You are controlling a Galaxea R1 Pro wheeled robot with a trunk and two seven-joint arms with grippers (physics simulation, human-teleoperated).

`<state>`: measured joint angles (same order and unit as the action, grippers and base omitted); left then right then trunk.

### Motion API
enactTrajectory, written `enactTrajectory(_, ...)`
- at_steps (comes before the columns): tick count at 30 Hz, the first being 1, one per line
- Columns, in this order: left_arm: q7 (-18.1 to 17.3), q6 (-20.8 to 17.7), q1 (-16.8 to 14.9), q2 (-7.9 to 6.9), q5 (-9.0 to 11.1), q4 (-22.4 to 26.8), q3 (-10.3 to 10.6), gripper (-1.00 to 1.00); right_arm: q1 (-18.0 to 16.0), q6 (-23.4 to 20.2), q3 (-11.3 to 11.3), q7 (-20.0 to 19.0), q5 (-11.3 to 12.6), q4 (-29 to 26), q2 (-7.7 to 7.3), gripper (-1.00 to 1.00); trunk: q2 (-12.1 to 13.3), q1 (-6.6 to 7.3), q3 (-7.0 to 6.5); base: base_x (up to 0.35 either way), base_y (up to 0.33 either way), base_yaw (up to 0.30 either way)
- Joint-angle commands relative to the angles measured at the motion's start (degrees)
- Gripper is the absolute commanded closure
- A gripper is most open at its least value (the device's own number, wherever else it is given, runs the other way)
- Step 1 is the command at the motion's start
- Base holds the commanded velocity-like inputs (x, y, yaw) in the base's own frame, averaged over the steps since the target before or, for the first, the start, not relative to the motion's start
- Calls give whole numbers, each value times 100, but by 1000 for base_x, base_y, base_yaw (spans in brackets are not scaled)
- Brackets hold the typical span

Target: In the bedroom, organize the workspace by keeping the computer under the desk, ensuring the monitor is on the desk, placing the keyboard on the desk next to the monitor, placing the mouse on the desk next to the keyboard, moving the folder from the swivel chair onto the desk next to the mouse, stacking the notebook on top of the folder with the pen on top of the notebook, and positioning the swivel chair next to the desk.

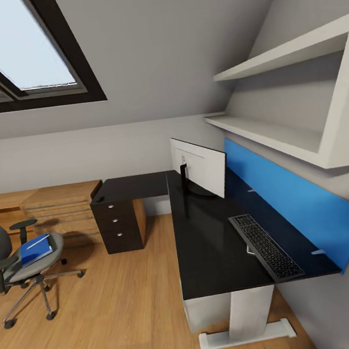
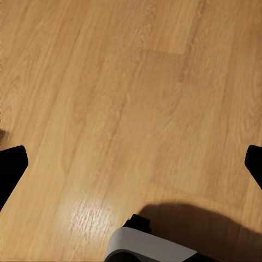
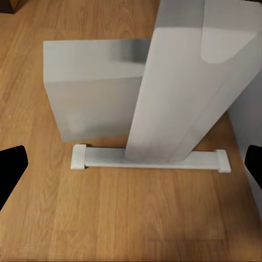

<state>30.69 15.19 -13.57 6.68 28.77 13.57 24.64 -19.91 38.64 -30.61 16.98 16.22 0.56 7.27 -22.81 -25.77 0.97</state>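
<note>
While the folder point(image 1: 35, 250) sits on the swivel chair point(image 1: 21, 259) well apart from the desk point(image 1: 204, 236), both claws spread, empty; castors may roll during grasp.

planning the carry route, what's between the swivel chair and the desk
In the head view, bare wood floor separates the swivel chair from the desk; nothing stands in that stretch.

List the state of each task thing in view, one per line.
monitor: upright on the desk, back facing the camera.
keyboard: flat on the desk, apart from the monitor.
folder: lying on the swivel chair's seat, something white on top.
swivel chair: standing away from the desk.
computer: upright on the floor under the desk.
left gripper: open, over bare floor.
right gripper: open.
</note>
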Motion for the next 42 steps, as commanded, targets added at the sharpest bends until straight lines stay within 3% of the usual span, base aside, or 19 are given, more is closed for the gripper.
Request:
enactTrajectory(1, 24, 27, -5, -1, 58, -2, 49, -100, -4, 12, -50, 24, 35, 6, 2, -100, -11, -1, 10, -218, 0, 0)
enactTrajectory(17, 23, 28, -5, -4, 55, -1, 45, -100, -6, 12, -50, 24, 36, 6, -2, -100, -11, -1, 10, -287, -18, 0)
enactTrajectory(42, 16, 37, -5, -27, 45, -4, 48, -100, -4, 12, -47, 24, 42, -1, 2, -100, -11, -1, 10, -17, -68, -69)
